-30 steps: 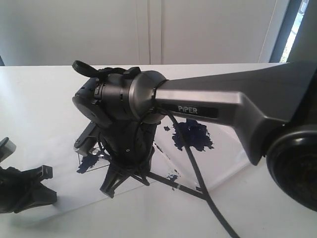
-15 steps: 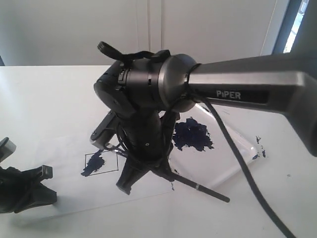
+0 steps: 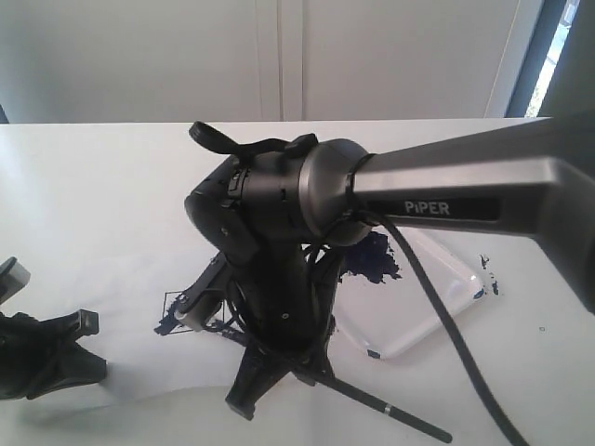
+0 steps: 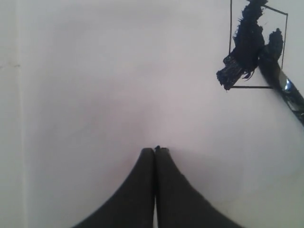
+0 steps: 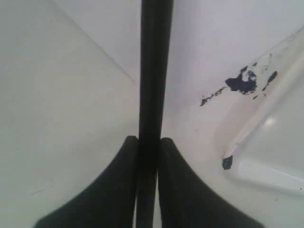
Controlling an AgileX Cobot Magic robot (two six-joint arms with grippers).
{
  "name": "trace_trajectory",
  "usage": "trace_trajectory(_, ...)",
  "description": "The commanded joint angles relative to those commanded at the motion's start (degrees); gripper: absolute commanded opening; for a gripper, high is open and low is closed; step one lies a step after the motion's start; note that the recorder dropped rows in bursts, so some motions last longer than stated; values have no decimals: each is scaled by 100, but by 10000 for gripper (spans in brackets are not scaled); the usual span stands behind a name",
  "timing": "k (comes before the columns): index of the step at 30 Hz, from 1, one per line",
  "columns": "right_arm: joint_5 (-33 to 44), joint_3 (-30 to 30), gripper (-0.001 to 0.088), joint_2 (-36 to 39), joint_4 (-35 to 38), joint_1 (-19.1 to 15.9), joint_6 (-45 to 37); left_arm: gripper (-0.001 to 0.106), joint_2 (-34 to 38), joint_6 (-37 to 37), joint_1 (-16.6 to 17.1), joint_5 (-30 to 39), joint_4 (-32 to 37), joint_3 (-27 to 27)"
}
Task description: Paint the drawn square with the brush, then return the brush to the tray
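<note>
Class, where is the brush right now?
Exterior view, low centre: the brush is clamped in the right gripper, its tip over the square, left of the tray.

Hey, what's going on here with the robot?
The right gripper is shut on the long black-handled paintbrush, whose tip is at the small pen-drawn square, partly smeared dark blue. The left gripper is shut and empty nearby. The shallow clear-white plastic tray lies off to the side.
</note>
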Motion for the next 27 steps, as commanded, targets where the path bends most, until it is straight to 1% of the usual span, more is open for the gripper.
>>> trace_trajectory(2, 0, 0, 0, 0, -22, 58, 0, 0, 0, 0, 0, 0, 0, 0)
trace_trajectory(5, 0, 0, 0, 0, -68, 54, -12, 0, 0, 0, 0, 0, 0, 0)
trace_trajectory(11, 0, 0, 0, 0, -1100, 54, 286, 0, 0, 0, 0, -145, 0, 0)
trace_trajectory(14, 0, 0, 0, 0, -1439, 42, 406, 0, 0, 0, 0, -284, 0, 0)
trace_trajectory(16, 0, 0, 0, 0, -1429, 20, 406, 0, -29, 150, 0, -465, 0, 0)
trace_trajectory(18, 0, 0, 0, 0, -1429, 20, 406, 0, -120, 580, 0, -669, -93, 0)
trace_trajectory(19, 0, 0, 0, 0, -1417, 27, 406, 0, -253, 943, 0, -970, -515, 0)
trace_trajectory(21, 0, 0, 0, -17, -1384, 27, 406, 0, -460, 1141, 0, -1137, -914, -61)
trace_trajectory(24, 0, -12, 0, -135, -1279, 27, 395, 0, -515, 995, 0, -1096, -772, -268)
trace_trajectory(26, 0, -12, 0, -257, -1224, 27, 349, 0, -515, 647, 0, -725, -519, -413)
trace_trajectory(27, 0, -23, 0, -306, -1163, 27, 349, 0, -478, 414, 0, -564, -263, -481)
